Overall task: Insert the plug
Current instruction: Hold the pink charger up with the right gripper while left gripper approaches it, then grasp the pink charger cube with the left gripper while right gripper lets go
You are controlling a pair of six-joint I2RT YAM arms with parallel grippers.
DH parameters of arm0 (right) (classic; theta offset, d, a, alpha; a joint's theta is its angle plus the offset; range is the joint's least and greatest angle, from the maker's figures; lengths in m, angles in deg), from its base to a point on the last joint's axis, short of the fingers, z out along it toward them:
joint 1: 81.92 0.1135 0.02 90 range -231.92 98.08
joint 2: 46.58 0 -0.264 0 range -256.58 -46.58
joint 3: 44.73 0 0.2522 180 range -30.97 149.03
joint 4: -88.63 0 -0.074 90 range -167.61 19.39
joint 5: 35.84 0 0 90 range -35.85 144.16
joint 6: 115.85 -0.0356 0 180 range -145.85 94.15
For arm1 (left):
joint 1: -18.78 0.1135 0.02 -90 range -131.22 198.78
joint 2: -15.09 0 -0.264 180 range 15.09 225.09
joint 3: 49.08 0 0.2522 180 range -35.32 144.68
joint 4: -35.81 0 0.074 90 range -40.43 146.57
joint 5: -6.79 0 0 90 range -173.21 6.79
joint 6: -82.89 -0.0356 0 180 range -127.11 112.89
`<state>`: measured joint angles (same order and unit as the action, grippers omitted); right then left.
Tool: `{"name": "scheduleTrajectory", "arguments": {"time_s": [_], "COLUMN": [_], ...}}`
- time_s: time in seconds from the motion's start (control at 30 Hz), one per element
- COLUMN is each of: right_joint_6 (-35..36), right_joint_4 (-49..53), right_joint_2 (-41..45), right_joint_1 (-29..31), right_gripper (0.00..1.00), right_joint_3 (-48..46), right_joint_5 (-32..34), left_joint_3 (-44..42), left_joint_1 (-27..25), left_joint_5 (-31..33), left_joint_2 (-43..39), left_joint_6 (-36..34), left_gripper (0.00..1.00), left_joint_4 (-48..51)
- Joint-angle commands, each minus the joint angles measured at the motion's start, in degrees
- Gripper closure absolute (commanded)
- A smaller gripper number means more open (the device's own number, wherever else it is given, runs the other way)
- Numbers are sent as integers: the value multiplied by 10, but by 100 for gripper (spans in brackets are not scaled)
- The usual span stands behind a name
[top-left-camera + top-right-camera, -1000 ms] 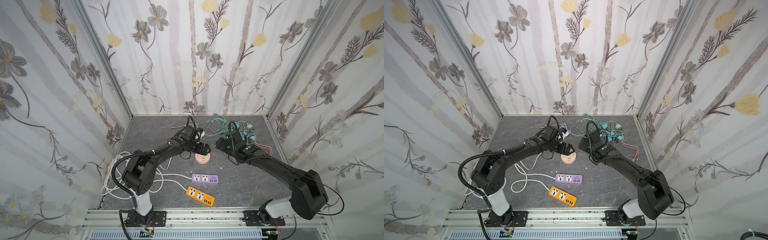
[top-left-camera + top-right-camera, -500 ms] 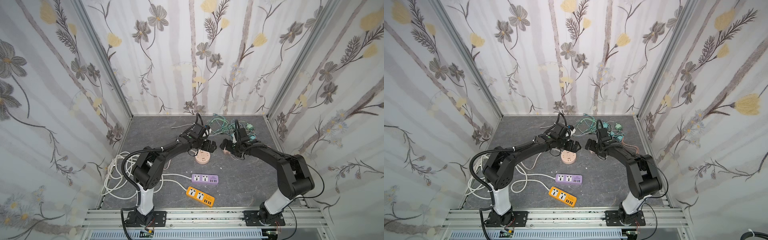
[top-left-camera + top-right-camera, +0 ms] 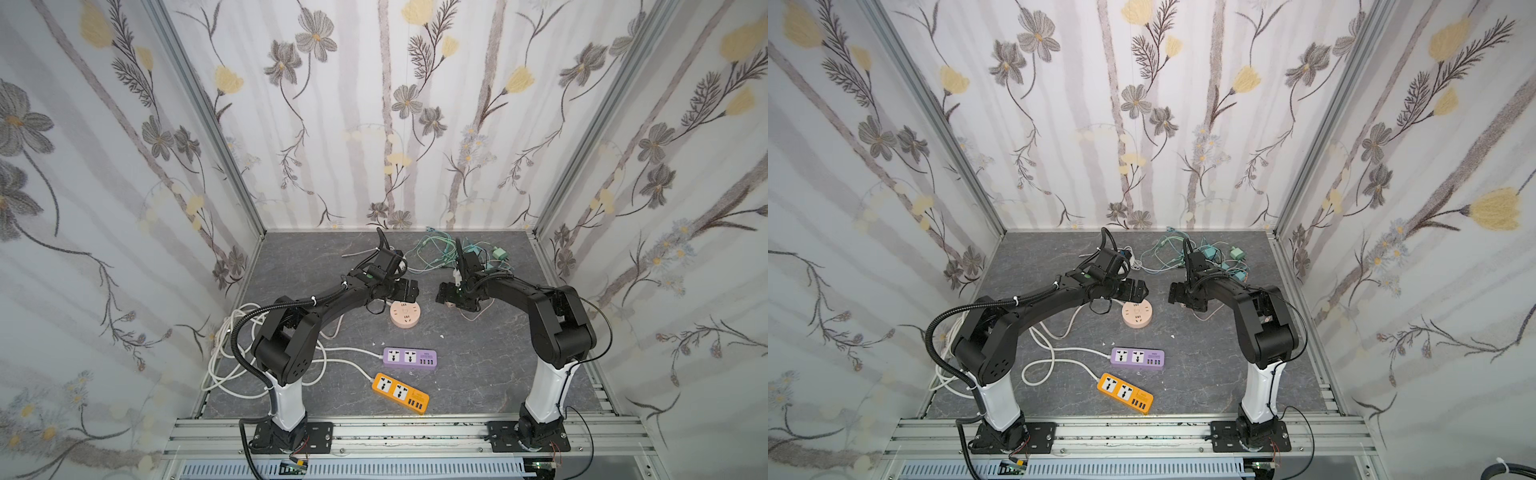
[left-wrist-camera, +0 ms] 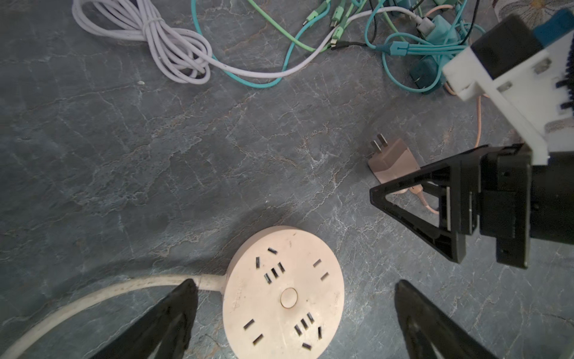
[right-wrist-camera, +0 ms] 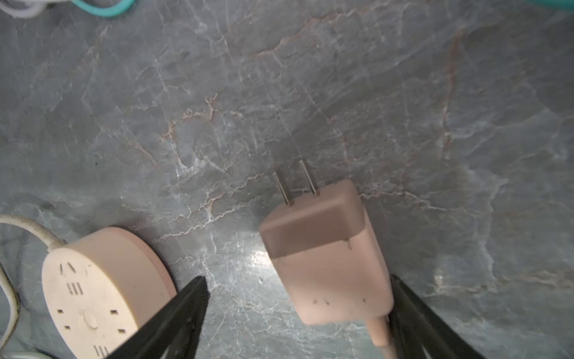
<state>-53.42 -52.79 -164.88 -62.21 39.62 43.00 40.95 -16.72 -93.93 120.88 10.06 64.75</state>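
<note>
Pink marks your target: the pale pink square plastic plug, with two flat metal prongs, lies on its side on the grey marbled counter. Its prongs point away from the wrist and its cord trails back toward it.

Your right fingers are spread apart and straddle the plug body, grasping nothing yet. One finger sits right against the plug's flank beside the cord. The other stands well off it, on the side toward the round pale pink socket hub.

Centre the body between the fingers before you squeeze. From this offset, closing would likely shove or twist the plug across the counter. Take it by the flat flanks, clear of prongs and cord.

The hub's slots face up, so I judge you will need to turn the prongs downward after lifting.

Your left fingers are spread wide and empty, hanging over the hub with one on each side. Use them to pin the hub so it cannot slide during insertion.
</note>
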Motion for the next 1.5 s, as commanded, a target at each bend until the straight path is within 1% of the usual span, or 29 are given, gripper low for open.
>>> {"name": "scheduleTrajectory", "arguments": {"time_s": [0.0, 0.23, 0.33, 0.4, 0.5, 0.57, 0.77, 0.87, 0.93, 1.0, 1.2, 1.27, 1.37, 1.4, 1.47], "right_joint_6": [37, 51, 60, 61, 60, 60, 83, 98, 114, 140, 237, 254, 292, 314, 345], "right_joint_4": [22, 107, 141, 151, 148, 137, 88, 81, 73, 47, -45, -70, -114, -135, -172], "right_joint_2": [0, -37, -57, -62, -61, -56, -28, -11, 2, 26, 120, 145, 182, 197, 222], "right_joint_1": [13, 46, 62, 67, 68, 68, 70, 72, 75, 80, 107, 108, 122, 131, 147], "right_gripper": [19, 28, 37, 46, 60, 66, 77, 82, 86, 90, 94, 95, 97, 97, 98], "right_joint_3": [-1, 55, 87, 96, 95, 88, 59, 48, 36, 13, -69, -88, -117, -131, -155], "right_joint_5": [7, 125, 162, 171, 171, 171, 147, 154, 159, 158, 168, 150, 119, 112, 103], "left_joint_3": [1, 3, 2, 1, -2, -2, -11, -19, -22, -16, 3, 12, 32, 43, 61], "left_joint_1": [4, 7, 7, 7, 7, 9, 11, 12, 14, 15, 17, 21, 26, 26, 27], "left_joint_5": [5, 2, 3, 3, -1, -7, -11, -12, -24, -50, -106, -110, -150, -157, -158], "left_joint_2": [-2, 5, 7, 7, 5, 3, -6, -12, -14, -11, -19, -23, -17, -12, -5], "left_joint_6": [8, 8, 8, 8, 10, 11, 12, 12, 13, 14, 31, 37, 44, 47, 53], "left_gripper": [0, 0, 0, 0, 0, 0, 0, 0, 0, 0, 0, 0, 0, 0, 0], "left_joint_4": [-9, -7, -6, -6, -9, -9, -5, -5, -4, 7, 44, 64, 95, 109, 135]}}
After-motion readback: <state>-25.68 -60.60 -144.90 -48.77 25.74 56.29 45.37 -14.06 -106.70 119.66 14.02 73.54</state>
